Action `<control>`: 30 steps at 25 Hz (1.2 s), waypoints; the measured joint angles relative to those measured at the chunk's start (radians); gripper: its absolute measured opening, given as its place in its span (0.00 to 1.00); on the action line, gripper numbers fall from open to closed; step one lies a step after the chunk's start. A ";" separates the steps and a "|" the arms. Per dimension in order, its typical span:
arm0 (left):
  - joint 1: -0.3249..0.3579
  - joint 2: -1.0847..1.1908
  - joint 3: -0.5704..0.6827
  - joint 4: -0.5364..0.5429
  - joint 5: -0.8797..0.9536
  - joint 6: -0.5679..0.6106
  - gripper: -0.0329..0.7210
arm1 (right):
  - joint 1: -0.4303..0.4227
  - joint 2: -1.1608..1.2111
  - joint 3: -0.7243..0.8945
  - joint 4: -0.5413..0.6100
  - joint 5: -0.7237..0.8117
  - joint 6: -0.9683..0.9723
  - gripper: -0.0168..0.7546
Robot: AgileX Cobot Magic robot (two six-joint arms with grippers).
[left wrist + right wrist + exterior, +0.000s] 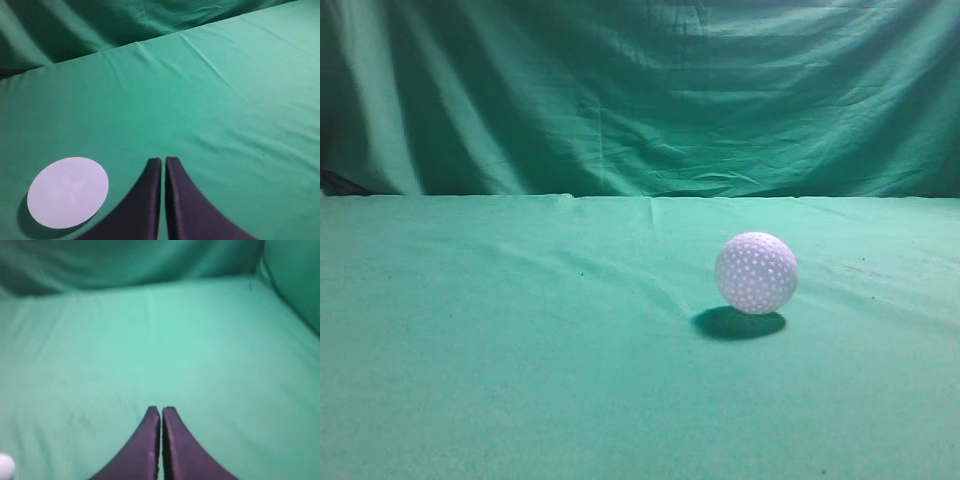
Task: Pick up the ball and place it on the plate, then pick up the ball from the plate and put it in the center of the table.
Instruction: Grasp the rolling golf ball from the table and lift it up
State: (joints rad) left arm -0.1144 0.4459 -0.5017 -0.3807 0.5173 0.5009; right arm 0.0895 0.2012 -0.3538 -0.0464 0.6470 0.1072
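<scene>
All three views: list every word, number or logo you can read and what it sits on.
None is readable in any view.
ball: dimples only, no brand showing.
plate: plain surface, no letters.
table cloth and both grippers: no print.

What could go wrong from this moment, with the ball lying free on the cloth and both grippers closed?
1. The golf ball rests loose on the wrinkled green table; a closing finger may nudge it and make it roll.
2. The right gripper sees the ball only at its view's lower-left edge, so its approach may be misaligned.
3. The white plate looks flat, with no visible rim near the left gripper; the ball might roll off.
</scene>
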 joint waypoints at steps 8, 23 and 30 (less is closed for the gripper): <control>0.000 -0.005 0.069 0.031 -0.034 0.000 0.04 | 0.031 0.106 -0.056 0.003 0.031 -0.050 0.02; 0.000 -0.005 0.118 0.056 -0.054 0.000 0.04 | 0.276 0.565 -0.317 0.123 0.247 -0.280 0.02; 0.000 -0.005 0.118 0.076 -0.056 0.000 0.04 | 0.501 0.866 -0.457 0.127 0.261 -0.251 0.02</control>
State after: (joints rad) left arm -0.1144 0.4407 -0.3833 -0.3046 0.4610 0.5009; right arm 0.5908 1.0674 -0.8111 0.0808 0.9082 -0.1437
